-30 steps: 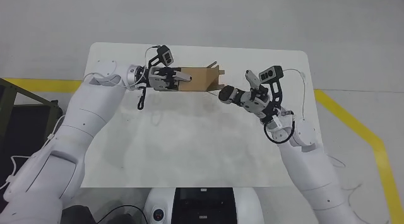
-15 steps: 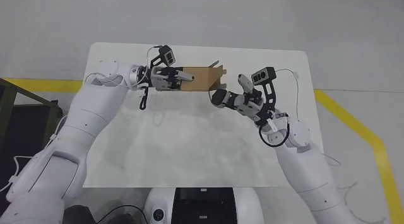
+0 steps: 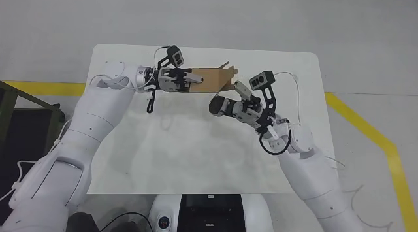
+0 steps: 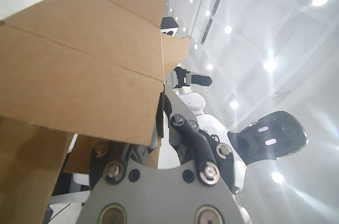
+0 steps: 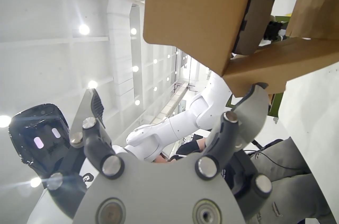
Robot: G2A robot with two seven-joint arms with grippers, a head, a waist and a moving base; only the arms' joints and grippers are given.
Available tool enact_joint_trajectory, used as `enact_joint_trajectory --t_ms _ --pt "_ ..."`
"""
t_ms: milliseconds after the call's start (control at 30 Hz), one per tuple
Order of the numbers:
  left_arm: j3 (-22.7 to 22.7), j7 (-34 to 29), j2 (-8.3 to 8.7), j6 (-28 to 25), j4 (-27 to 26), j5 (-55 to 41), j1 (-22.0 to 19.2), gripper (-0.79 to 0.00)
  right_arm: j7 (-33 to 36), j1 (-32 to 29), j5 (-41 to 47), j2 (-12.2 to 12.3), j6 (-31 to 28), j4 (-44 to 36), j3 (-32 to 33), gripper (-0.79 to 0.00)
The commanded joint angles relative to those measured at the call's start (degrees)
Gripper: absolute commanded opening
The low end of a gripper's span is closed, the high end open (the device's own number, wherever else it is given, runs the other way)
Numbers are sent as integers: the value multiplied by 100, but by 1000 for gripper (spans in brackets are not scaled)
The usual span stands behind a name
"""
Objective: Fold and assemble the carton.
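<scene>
A brown carton (image 3: 210, 80) with loose flaps is held above the far middle of the white table (image 3: 196, 160). My left gripper (image 3: 187, 81) is shut on the carton's left end; in the left wrist view a carton wall (image 4: 79, 63) is pinched by the left gripper (image 4: 161, 127), with one finger hidden behind the cardboard. My right gripper (image 3: 217, 106) sits just in front of the carton's right end. In the right wrist view the right gripper (image 5: 173, 92) is open, one finger (image 5: 254, 103) touching the edge of the carton (image 5: 196, 10), whose flaps stand out unfolded.
The table's near half has free room. A yellow floor line (image 3: 366, 124) runs past the table's right side, and a dark green object (image 3: 8, 98) stands off the left edge.
My right gripper has moved left in front of the carton. The left gripper has kept its hold, with the carton nearly in place.
</scene>
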Motion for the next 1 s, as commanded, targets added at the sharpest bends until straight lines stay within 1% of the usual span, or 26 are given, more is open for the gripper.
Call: enact_joint_trajectory --t_ms 0,133,333,433,567,700,867,967 --pt "-37 -63 12 -2 85 63 -1 -785 27 -38 -7 21 24 -39 112 0" --pt "-140 -198 40 -36 245 153 -8 -785 148 -195 -46 99 186 -161 468 0" --pt "-285 -538 60 23 387 16 -40 -785 552 -457 -511 255 754 -216 949 0" --pt "-254 -538 79 20 220 -69 -56 -785 742 -555 -732 311 961 -173 1058 0" --pt "-157 -538 178 -27 -34 -171 -68 -785 1023 -648 -945 372 1089 -121 1143 0" --pt "74 -538 315 -129 -309 -270 -103 -785 1444 -667 -1232 442 1129 -126 1235 0" --pt "599 -538 551 -452 -740 -382 -191 -785 1697 -661 -1421 510 989 -82 1390 0" --pt "910 -538 700 -652 -882 -619 -288 -785 1919 -602 -1710 553 909 -21 1411 0"
